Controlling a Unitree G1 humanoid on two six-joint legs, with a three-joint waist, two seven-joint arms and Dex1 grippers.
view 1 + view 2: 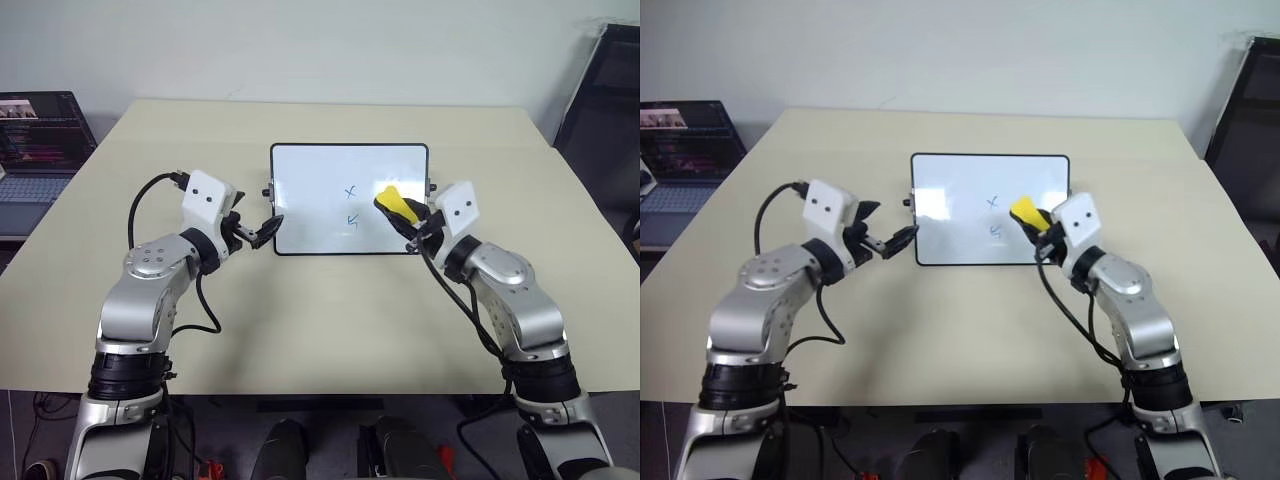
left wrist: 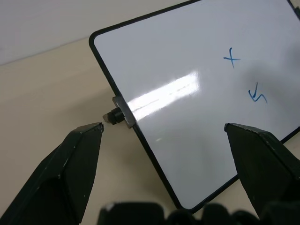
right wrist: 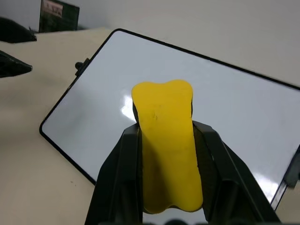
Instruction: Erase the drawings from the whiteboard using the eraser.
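Right gripper [image 3: 164, 178]: nearest thing on my feed; jaws clamped on the eraser [image 3: 166, 154], one finger on each long side.
Eraser: yellow oblong, long axis runs along the gripper's fingers, free end sticks out past the fingertips. From the head camera I see it pointing forward and to the left, tilted, over the right part of the whiteboard [image 1: 320, 170]. Can't tell if it touches the surface.
Left gripper [image 1: 262, 232]: jaws wide open, gripping nothing. In its wrist camera the two fingers [image 2: 70, 164] straddle the board's near left corner, one tip just beside the left side knob [image 2: 112, 116], the other over the white surface. Contact with the board: can't tell.
Whiteboard: propped up at a tilt on the desk [image 1: 330, 320], centre, long axis left to right, black frame, knobs on both short sides.
Drawings [image 1: 350, 208]: I count two blue scribbles, an "x" and a "5"-like mark nearer me, stacked front to back, just left of the eraser.
Laptop [image 1: 35, 150]: far left, off the desk edge, screen lit.
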